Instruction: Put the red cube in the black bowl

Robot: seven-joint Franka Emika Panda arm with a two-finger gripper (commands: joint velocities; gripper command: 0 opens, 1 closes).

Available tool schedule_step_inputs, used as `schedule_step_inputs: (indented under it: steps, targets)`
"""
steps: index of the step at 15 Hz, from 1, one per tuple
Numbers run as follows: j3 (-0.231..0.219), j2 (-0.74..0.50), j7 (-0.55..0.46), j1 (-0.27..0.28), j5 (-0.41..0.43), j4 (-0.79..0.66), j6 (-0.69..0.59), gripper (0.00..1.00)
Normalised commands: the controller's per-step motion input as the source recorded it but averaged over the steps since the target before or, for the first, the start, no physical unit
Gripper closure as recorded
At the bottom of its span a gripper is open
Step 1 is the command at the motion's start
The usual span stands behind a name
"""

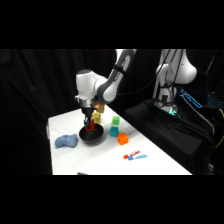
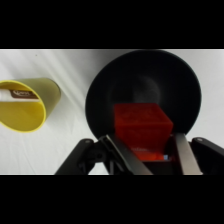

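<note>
The tool (image 2: 145,150) grips the red cube (image 2: 142,125) over the black bowl (image 2: 100,95); the label of the marker in the yellow cup is unreadable.

The only lettering in view stands on the marker in the yellow plastic cup (image 2: 27,105) that stands upright on the white table (image 2: 60,150), as the wrist view shows it. On the marker inside the cup there is a dark brown label (image 2: 19,93) with a short pale word or logo on it, but the letters are too blurred to read. In the side view no text, number or sign can be read on any thing.
</note>
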Motion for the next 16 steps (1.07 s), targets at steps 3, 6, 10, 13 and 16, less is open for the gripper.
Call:
schedule_step_inputs:
  steps: [3, 6, 10, 13, 16]
  targets:
    - [0.012, 0.09, -0.12, 0.02, 0.129, 0.06, 0.15, 0.24]
    - [-0.023, 0.04, -0.13, 0.04, 0.083, 0.05, 0.11, 0.08]
    - [0.022, -0.11, -0.19, 0.01, 0.123, 0.0, -0.02, 0.0]
    - [0.016, -0.35, -0.2, 0.038, 0.085, -0.08, -0.22, 0.0]
    - [0.026, -0.51, -0.21, 0.039, 0.046, -0.1, -0.4, 0.0]
